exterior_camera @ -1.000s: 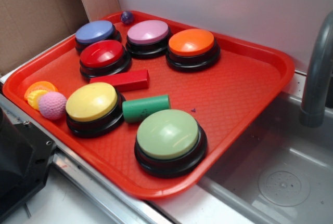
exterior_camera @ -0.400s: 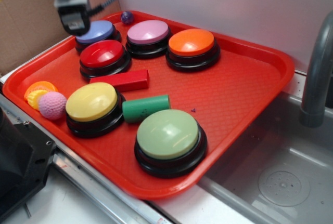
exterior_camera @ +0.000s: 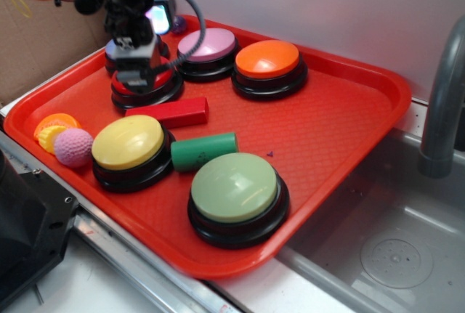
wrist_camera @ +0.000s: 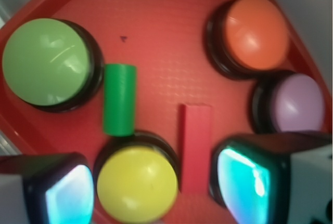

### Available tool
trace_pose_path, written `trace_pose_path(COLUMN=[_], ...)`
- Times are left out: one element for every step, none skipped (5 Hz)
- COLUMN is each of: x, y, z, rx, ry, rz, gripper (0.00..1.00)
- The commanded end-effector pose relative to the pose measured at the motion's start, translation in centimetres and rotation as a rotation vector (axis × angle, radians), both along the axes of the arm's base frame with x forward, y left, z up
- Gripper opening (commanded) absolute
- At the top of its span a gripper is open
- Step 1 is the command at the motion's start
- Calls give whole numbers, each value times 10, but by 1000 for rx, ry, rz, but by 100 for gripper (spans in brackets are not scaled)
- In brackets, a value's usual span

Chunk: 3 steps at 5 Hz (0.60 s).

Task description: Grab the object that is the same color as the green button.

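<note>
The small dark green cylinder block (exterior_camera: 204,150) lies flat between the yellow round button (exterior_camera: 128,141) and the pale green round button (exterior_camera: 234,187), while the robot's gripper (exterior_camera: 136,80), fingers apart and empty, hangs over the red button, ready to come across.

- Six domed buttons: green button (exterior_camera: 235,187), yellow (exterior_camera: 128,141), orange (exterior_camera: 267,59), pink (exterior_camera: 208,44), red (exterior_camera: 166,80), blue (exterior_camera: 111,50)
- One green cylinder block (exterior_camera: 204,151)
- One red rectangular block (exterior_camera: 169,112)
- One pink knitted ball (exterior_camera: 73,147)
- One small purple ball (exterior_camera: 178,24)
- One red tray (exterior_camera: 341,117)
</note>
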<state>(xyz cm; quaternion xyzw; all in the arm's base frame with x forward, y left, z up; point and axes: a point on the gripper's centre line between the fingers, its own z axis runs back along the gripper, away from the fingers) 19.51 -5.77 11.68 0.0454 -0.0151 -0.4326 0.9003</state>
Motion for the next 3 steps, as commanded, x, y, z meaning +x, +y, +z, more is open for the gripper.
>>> trace_pose_path(x=[-3, -5, -7], y=[-19, -20, -25], z=[-33, -48, -62], rx=[-77, -73, -110], ry=[-9, 3, -34], rz=[-89, -121, -175], gripper=[100, 100, 100])
